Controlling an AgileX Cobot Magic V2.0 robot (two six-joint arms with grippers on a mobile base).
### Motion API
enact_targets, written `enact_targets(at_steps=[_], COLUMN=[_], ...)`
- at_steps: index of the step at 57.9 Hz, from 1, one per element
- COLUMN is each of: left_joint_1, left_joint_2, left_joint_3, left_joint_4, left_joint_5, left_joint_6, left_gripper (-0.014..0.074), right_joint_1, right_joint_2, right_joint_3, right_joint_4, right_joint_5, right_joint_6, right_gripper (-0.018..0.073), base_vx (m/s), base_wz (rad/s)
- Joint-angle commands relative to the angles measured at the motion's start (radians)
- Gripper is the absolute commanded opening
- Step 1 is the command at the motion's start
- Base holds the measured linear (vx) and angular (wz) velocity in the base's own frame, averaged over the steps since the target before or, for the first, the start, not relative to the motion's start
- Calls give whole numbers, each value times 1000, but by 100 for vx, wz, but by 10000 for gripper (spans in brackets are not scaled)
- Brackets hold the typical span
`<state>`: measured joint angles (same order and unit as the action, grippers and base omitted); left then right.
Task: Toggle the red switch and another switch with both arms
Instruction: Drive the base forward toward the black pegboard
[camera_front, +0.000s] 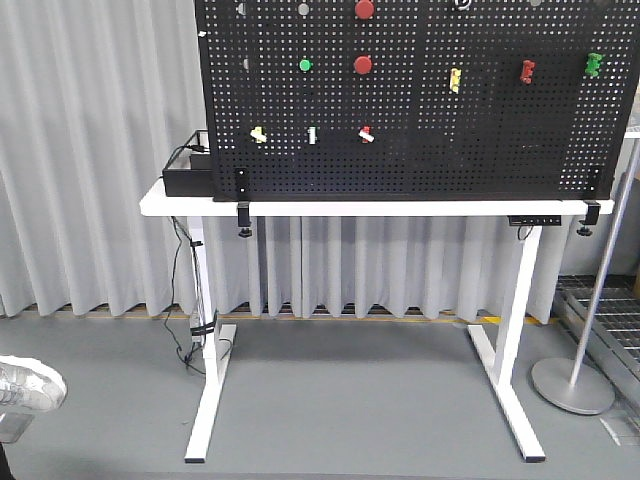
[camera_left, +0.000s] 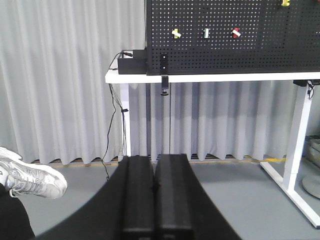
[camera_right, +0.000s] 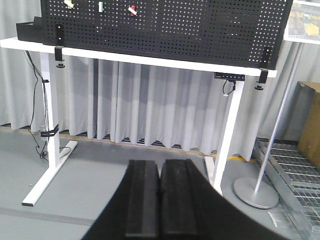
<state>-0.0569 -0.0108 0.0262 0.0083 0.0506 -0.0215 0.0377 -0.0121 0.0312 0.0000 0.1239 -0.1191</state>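
Front view first: the black pegboard (camera_front: 420, 150) stands on the white table (camera_front: 160, 203), and low on its left half sits the red switch (camera_front: 366, 134), white lever showing. The pale yellow switch (camera_front: 258, 134) is in the same row, well to its left, with a green-based toggle (camera_front: 313, 135) between them. No arm shows in this view.

Left wrist view: the left gripper (camera_left: 154, 162) fills the bottom centre, its fingers pressed together and holding nothing. The pale yellow switch (camera_left: 176, 33) and red switch (camera_left: 236, 33) sit far off at top.

Right wrist view: the right gripper (camera_right: 160, 165) has its fingers closed tight and empty too, with the red switch (camera_right: 132, 9) at upper left.
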Motion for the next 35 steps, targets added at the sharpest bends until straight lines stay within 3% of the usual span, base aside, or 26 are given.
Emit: enact_targets(at_steps=[1,35], left_joint_1=[-6,-6], left_joint_2=[4,4], left_joint_3=[19,19], left_joint_4=[-8,-8], left_joint_5=[-85,-85], left_joint_6=[-8,-8], left_gripper=[2,2], right_joint_1=[-4,-4], right_joint_2=[-10,-10], right_joint_3=[6,6], right_joint_4=[0,0], right_joint_5=[-84,-84], right_joint_6=[-9,-9], right_gripper=[-6,-6], base_vx=[0,0], base_wz=[0,0])
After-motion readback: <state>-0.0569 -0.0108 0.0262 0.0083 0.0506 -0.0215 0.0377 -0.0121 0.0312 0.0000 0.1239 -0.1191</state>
